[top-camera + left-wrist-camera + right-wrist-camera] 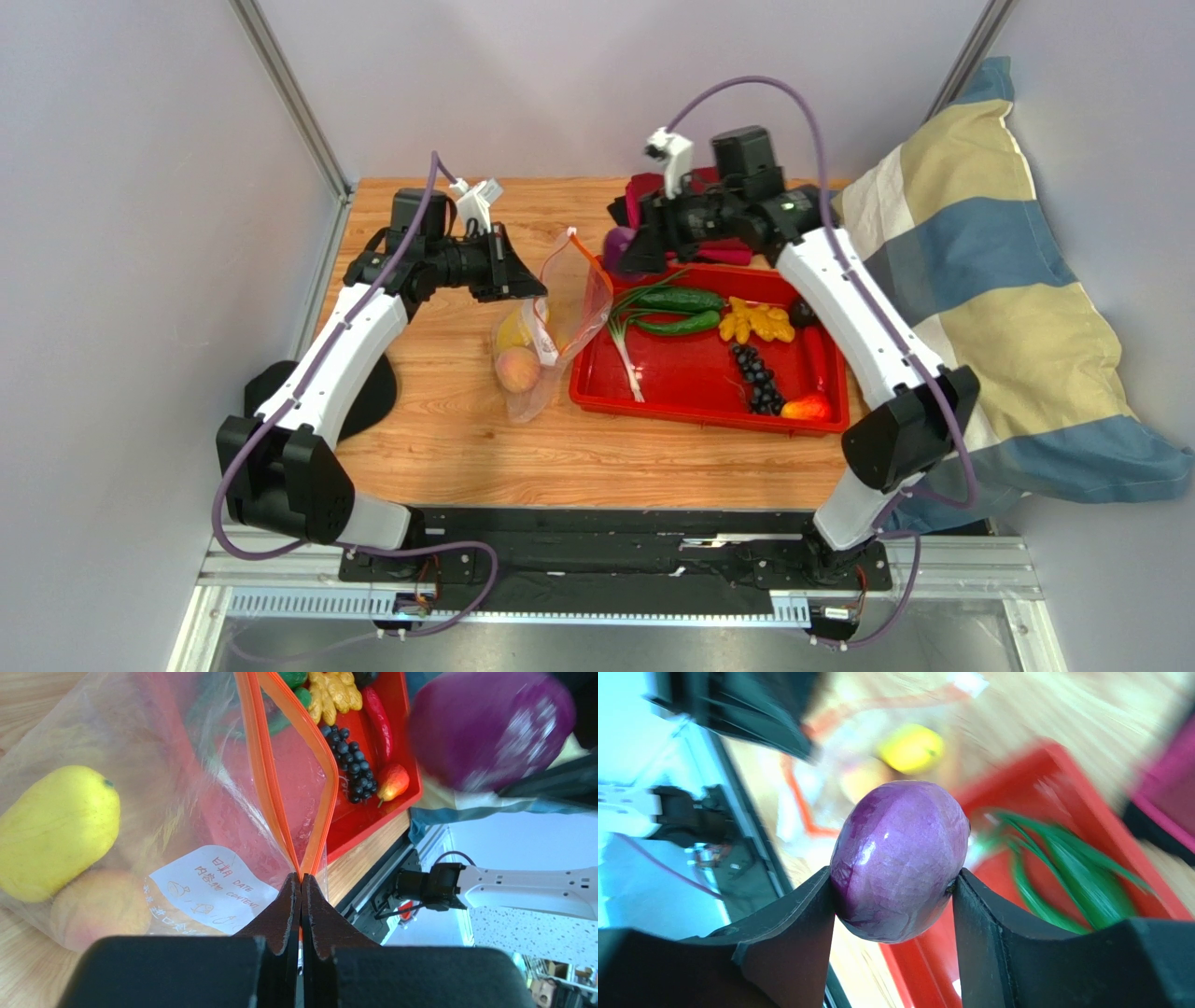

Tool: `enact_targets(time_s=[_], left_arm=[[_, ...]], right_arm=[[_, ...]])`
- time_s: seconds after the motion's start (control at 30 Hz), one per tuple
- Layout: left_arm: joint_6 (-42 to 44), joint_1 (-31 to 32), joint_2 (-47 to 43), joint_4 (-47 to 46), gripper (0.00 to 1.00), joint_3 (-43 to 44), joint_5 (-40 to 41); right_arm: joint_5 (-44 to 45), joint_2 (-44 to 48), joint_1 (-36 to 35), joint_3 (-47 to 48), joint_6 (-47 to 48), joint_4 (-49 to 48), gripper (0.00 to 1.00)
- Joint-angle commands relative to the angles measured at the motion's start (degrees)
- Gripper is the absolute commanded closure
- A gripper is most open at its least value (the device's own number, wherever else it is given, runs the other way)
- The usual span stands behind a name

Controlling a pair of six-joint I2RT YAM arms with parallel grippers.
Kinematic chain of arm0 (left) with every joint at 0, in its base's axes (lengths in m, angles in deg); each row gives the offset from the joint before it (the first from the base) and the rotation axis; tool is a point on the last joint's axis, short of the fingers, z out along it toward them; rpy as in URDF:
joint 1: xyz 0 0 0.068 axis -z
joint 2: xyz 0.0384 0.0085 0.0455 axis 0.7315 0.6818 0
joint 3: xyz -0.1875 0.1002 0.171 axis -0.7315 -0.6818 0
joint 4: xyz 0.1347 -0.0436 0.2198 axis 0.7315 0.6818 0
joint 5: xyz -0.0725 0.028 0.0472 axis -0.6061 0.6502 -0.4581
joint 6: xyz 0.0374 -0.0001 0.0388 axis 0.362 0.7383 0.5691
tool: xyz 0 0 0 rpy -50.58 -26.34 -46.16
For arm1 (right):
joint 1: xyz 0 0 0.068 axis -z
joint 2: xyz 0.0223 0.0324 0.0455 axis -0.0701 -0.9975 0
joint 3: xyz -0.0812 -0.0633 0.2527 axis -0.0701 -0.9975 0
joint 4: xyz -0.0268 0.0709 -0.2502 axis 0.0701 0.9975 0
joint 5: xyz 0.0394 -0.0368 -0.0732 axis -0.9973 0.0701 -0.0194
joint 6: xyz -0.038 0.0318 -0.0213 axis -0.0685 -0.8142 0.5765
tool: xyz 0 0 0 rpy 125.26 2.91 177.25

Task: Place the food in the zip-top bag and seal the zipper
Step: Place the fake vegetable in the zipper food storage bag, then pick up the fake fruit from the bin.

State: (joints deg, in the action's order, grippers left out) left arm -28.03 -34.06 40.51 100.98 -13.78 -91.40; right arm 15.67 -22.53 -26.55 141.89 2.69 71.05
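Wooden table [449, 448] between grey walls carries the work. The zip-top bag [561, 315] lies left of centre on it, clear plastic with a white label. Its orange-red zipper [281, 777] is parted into a narrow mouth. My left jaws are pinched shut on one end of that zipper and hold the mouth up.

Inside the bag I see the yellow oval fruit [56, 840] and the peach [98, 906], touching each other. My right jaws grip the purple onion [899, 859] between both pads, in the air near the bag's mouth.

Just beside the bag sits the red tray [673, 378]. It holds the grape bunch [758, 378], the knobbly yellow piece [755, 322], a red piece [807, 408] and two cucumbers [680, 301].

Step in hand, as I judge it: loading, with the onion as the third item. Next move:
1. Carry the onion over the parted zipper.
2. Lower it between the two strips.
3. Release.

The mouth is narrow, so alignment matters. The tray pieces are not yet bagged and the zipper is not yet sealed.
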Motion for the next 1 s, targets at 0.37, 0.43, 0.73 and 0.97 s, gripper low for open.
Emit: enact_targets(time_s=[0.37, 0.43, 0.73, 0.97], left_arm=[[-0.2, -0.3, -0.2, -1.4, 1.0, 1.4, -4.0], [-0.2, -0.3, -0.3, -1.3, 1.0, 1.4, -4.1], [-0.1, -0.6, -0.7, -1.3, 1.0, 0.8, -4.0], [-0.3, -0.6, -0.3, -1.8, 1.0, 0.8, -3.9]], right_arm=[[9.0, -12.8, -13.5, 6.7, -1.5, -5.3, 0.13], [9.1, -11.3, -12.8, 5.5, -0.8, -4.8, 0.06], [7.6, 0.7, -0.9, -3.9, 6.5, 5.2, 0.04], [20.8, 4.8, 8.8, -14.8, 15.5, 15.1, 0.05]])
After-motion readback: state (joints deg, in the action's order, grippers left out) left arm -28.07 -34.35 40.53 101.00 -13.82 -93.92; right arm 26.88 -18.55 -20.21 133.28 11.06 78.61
